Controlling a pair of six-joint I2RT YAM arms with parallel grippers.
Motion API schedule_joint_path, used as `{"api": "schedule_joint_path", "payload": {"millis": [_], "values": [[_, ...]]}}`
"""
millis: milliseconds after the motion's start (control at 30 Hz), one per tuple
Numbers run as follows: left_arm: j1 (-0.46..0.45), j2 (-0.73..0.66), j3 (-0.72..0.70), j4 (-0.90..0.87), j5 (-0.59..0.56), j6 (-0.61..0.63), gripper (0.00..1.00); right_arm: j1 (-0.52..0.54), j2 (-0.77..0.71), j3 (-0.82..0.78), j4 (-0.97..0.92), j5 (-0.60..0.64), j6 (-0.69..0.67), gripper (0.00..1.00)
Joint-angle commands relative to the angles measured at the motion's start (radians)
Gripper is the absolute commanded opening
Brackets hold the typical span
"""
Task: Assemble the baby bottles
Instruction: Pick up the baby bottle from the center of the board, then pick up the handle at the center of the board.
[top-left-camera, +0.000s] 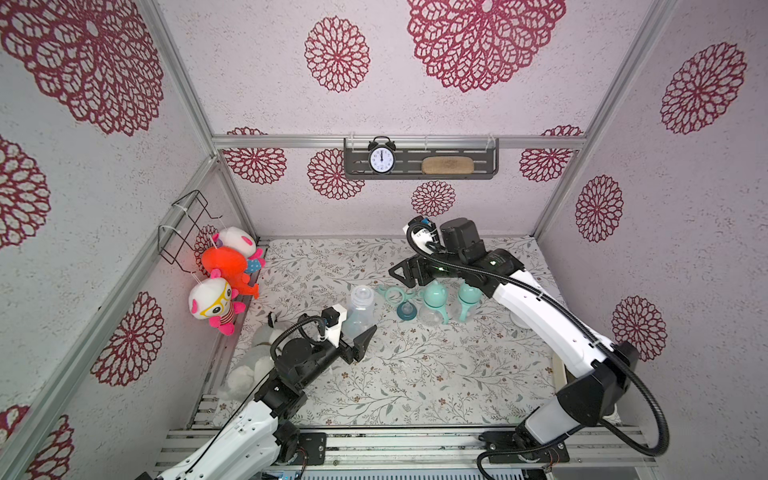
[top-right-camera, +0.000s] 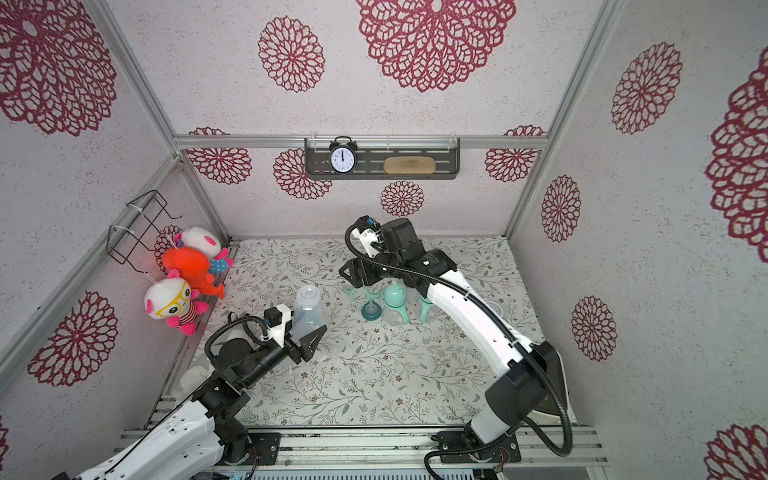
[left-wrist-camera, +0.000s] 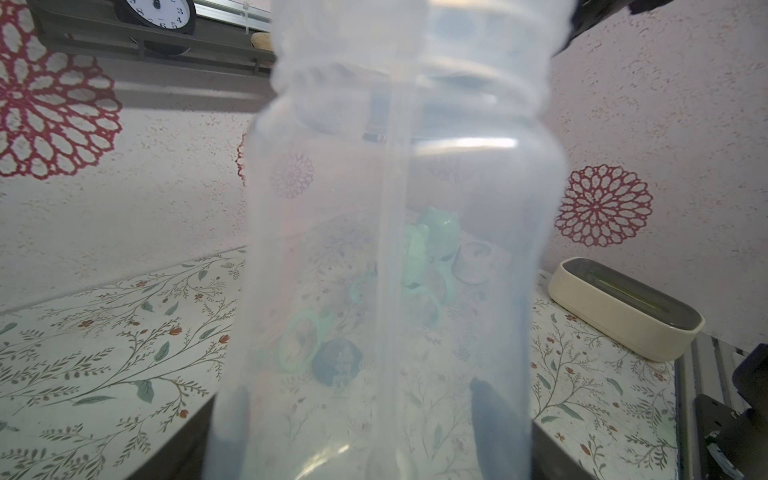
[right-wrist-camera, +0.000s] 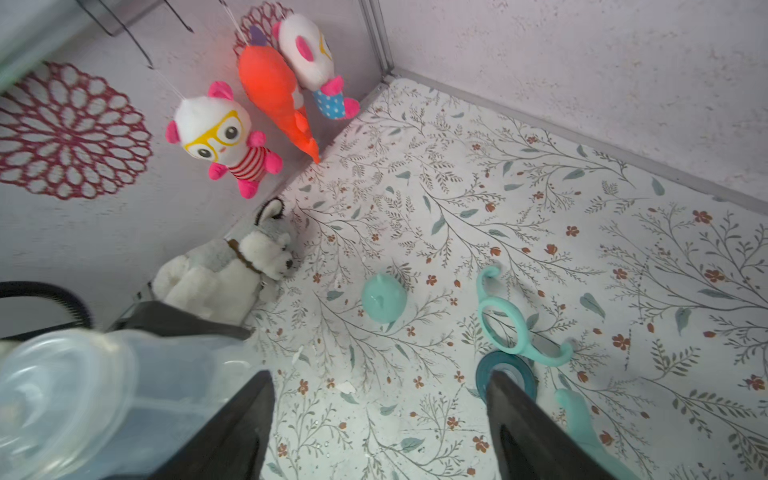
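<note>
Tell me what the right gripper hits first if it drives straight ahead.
Probably the mint cap, lying on the mat straight ahead of the open right gripper. Depth is unclear: the tips might touch the mat just short of it.

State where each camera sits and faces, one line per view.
Top views: high in front, looking down and back; left arm and right arm show.
Left wrist: on the left arm, facing the clear bottle; left gripper shows through it.
Right wrist: on the right arm, facing down at the mint cap; open right gripper shows.
Shared: every view shows the clear bottle.
</note>
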Motion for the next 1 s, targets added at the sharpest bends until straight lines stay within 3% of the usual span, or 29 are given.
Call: {"api": "schedule_joint_path", "payload": {"millis": [0,133,533,967], "values": [[0.007,-0.054,0.008,-0.081,-0.014,-0.02,0.0,-0.004,0.082,0.06,-0.042,0.052,-0.099,0.79],[0.006,-0.116,0.003,-0.141,-0.03,-0.024,0.0,-0.003,0.211,0.145,-0.092,0.067,-0.169,0.78],[0.007,-0.197,0.001,-0.234,-0.036,-0.027,0.0,0.022,0.557,0.43,-0.303,0.289,-0.299,0.74],[0.007,-0.203,0.003,-0.242,-0.025,-0.03,0.0,0.023,0.694,0.509,-0.348,0.347,-0.336,0.7]]}}
